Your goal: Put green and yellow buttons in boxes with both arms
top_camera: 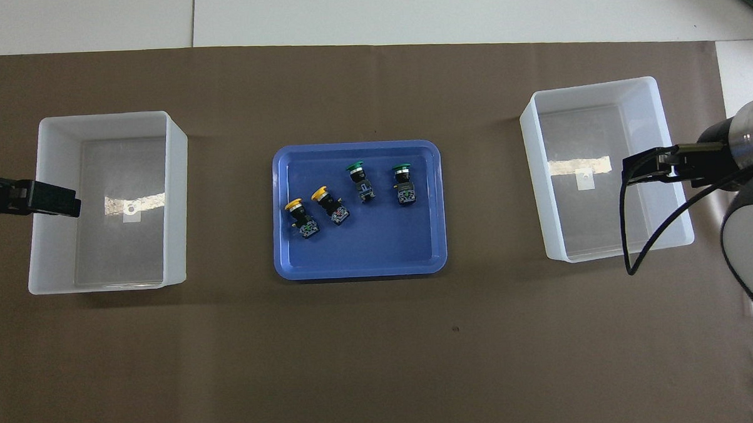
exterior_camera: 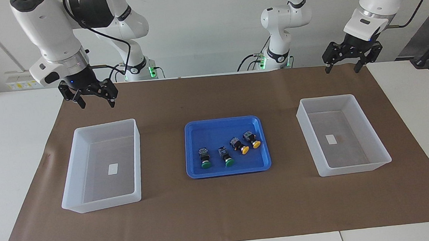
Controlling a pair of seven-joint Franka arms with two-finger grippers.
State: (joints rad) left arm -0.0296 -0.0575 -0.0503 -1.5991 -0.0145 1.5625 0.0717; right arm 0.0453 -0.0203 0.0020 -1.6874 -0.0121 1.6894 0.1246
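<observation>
**Stock on the bench: four buttons in the tray, both bins empty**

Blue tray (exterior_camera: 229, 170), mid-bench on the brown mat (exterior_camera: 222, 215): it holds all four buttons, lying on their sides in a rough row. The two yellow buttons (exterior_camera: 250, 144) sit at the left arm's end of the row, the two green buttons (exterior_camera: 216, 158) at the right arm's end. Every cap points away from the robots and every body toward them, so each long axis runs roughly along the reach, the yellow pair slightly slanted.

Two white bins, one at each end of the bench: the bin at the left arm's end (exterior_camera: 384, 159) and the bin at the right arm's end (exterior_camera: 71, 202). You will see only a small white label inside each.

Left claw (exterior_camera: 342, 69): released, holding nothing, raised over its own bin. Right claw (exterior_camera: 96, 103): released, holding nothing, raised likewise over its bin.

Judgement: nothing is sorted yet. Each claw must travel inward to the tray; the yellows lie nearer the left arm, the greens nearer the right.
</observation>
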